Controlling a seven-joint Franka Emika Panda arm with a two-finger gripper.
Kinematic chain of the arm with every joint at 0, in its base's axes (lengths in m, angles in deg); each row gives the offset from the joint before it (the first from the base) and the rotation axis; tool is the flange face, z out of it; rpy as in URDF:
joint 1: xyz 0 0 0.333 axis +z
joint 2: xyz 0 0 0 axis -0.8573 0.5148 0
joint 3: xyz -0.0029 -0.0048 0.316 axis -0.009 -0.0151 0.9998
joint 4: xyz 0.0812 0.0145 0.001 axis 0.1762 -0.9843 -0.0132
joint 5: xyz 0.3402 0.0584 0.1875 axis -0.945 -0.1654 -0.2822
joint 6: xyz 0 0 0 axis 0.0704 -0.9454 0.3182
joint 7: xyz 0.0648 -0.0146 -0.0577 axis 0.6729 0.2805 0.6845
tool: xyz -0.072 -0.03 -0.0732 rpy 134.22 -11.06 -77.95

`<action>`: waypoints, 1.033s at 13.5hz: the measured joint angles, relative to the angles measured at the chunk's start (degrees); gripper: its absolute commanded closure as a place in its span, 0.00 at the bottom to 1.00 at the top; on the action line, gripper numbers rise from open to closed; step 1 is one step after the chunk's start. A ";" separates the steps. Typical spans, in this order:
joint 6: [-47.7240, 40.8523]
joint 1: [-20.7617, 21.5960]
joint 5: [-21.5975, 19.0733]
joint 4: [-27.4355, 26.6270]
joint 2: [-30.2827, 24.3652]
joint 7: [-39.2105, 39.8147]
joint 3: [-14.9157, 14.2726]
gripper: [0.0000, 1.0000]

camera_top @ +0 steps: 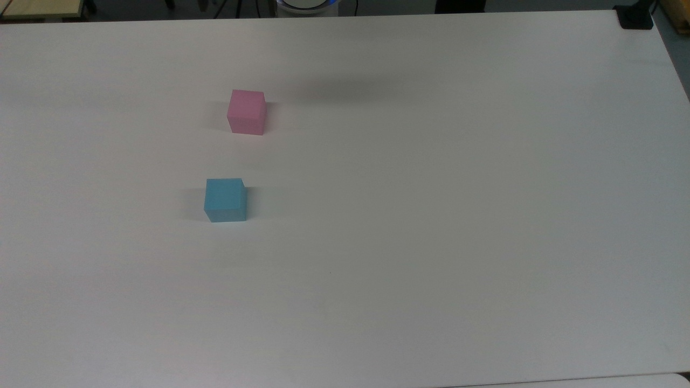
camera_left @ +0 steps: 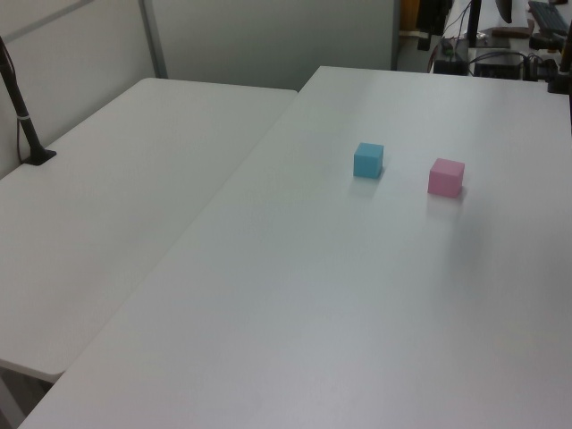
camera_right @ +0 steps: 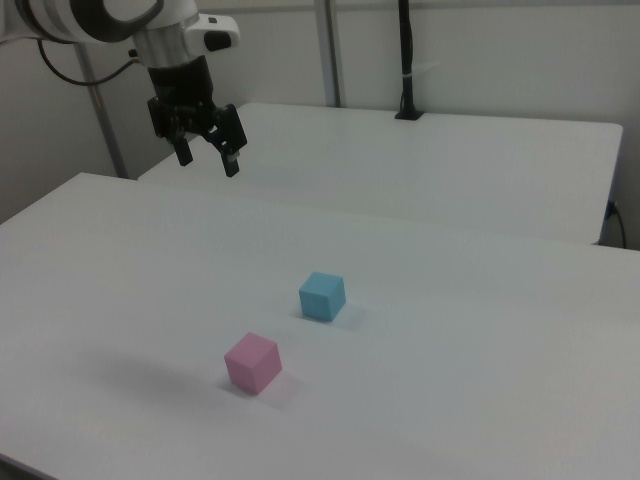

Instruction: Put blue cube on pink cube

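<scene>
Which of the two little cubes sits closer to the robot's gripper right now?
Hard to judge: the open gripper hangs high above the table, and I can't tell from these views whether the blue cube or the pink cube is closer to it.

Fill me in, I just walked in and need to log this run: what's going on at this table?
Nothing is being handled yet. The gripper hangs open in the air well above the white table, holding nothing. The blue cube and the pink cube both sit flat on the table, apart from each other with a clear gap between them. The blue cube has not been picked up, so the stacking has not started.
</scene>
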 measured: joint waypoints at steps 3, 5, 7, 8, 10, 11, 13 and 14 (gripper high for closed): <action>0.00 -0.08 1.69 0.40 -0.04 1.99 0.61 0.00; 0.00 -0.18 2.28 0.91 -0.06 3.02 0.60 0.00; 0.00 -0.18 2.31 1.07 -0.07 3.24 0.61 0.00; 0.00 -0.18 2.31 1.07 -0.07 3.28 0.60 0.00; 0.00 -0.19 2.32 1.07 -0.07 3.37 0.57 0.00; 0.00 -0.19 2.32 1.07 -0.07 3.40 0.56 0.00; 0.00 -0.20 2.32 1.07 -0.07 3.44 0.55 0.00; 0.00 -0.20 2.32 1.07 -0.07 3.44 0.55 0.00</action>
